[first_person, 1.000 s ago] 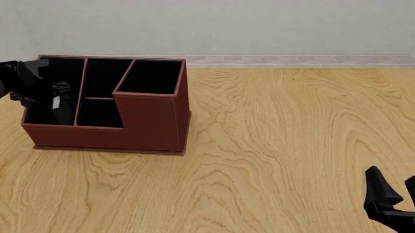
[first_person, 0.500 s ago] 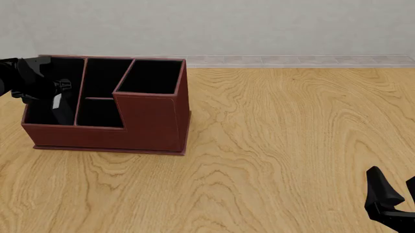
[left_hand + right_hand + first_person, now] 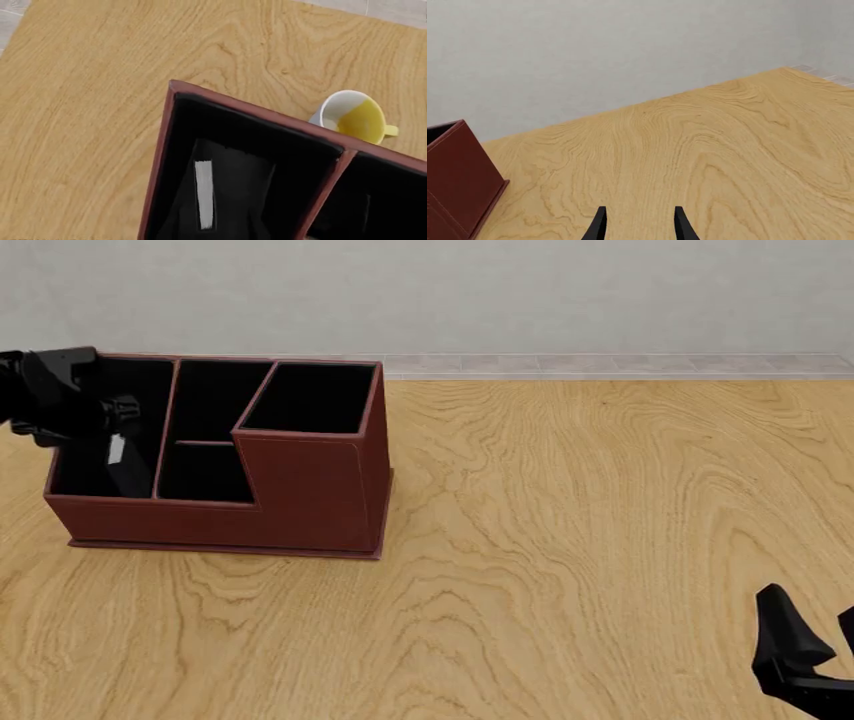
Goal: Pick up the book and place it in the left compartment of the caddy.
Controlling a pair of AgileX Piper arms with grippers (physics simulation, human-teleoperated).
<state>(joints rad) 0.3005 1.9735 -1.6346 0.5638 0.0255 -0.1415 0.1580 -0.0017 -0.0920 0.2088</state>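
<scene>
The reddish-brown caddy stands at the table's far left. The black book stands on edge inside its left compartment, white mark facing out. My left gripper hovers just above that slot's rim, apart from the book and open; its dark fingers are hard to pick out against the black lining. The left wrist view looks down into the caddy, at the book in the left compartment. My right gripper sits low at the near right, open and empty, and its fingertips show over bare wood.
A white mug with a yellow inside stands on the table just behind the caddy's back wall, hidden in the front view. The caddy's two middle slots and tall square slot hold nothing. A grey wall runs behind the table's far edge.
My left gripper has risen a little out of the left compartment while the book's white mark stayed where it was. The right arm has barely moved.
</scene>
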